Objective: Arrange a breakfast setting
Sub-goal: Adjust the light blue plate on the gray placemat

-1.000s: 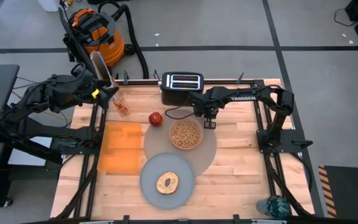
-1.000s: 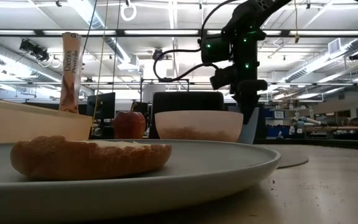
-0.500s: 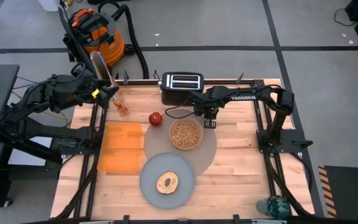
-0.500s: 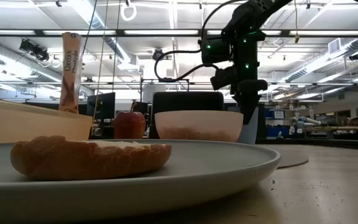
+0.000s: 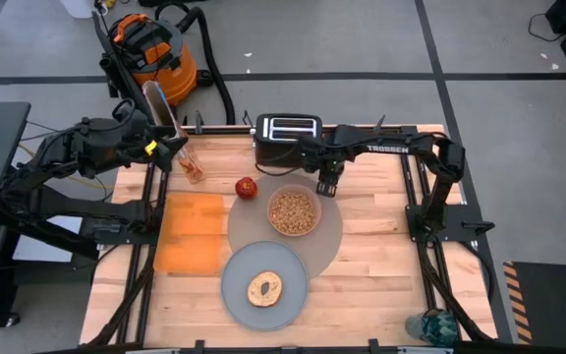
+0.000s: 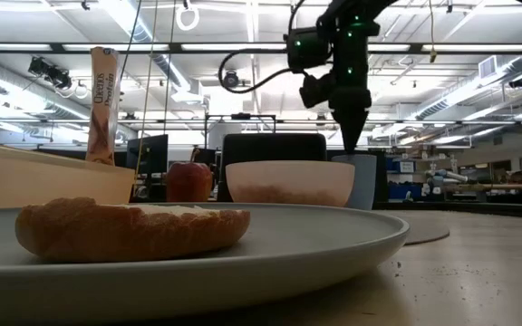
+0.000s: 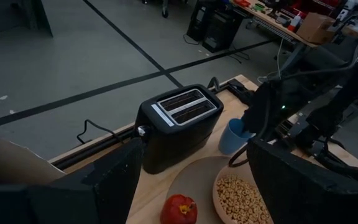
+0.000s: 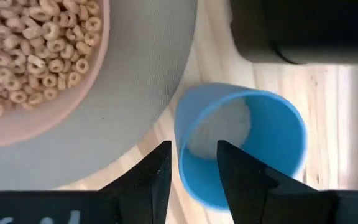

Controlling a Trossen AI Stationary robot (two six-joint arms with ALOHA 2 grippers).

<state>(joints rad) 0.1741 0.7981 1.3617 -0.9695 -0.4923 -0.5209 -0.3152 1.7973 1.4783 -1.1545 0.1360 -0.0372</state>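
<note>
Two arms show in the high view: the left gripper point(image 5: 177, 144) at upper left grasps a cereal box point(image 5: 157, 106); the right gripper point(image 5: 327, 186) hangs at centre above the blue cup by the bowl. Low view: the cup point(image 6: 363, 181) stands right of the bowl. Right wrist view: spread fingers point(image 8: 151, 177) straddle the cup's rim, not clenched.

An orange shop vacuum point(image 5: 151, 51) stood on the grey concrete floor point(image 5: 342, 39) just beyond the wooden table point(image 5: 371, 275). Dark tape lines point(image 5: 430, 49) crossed the floor near it. Farther from the vacuum, the hall held cluttered workbenches point(image 7: 291, 18) under rows of long ceiling lights point(image 6: 152, 47).
</note>
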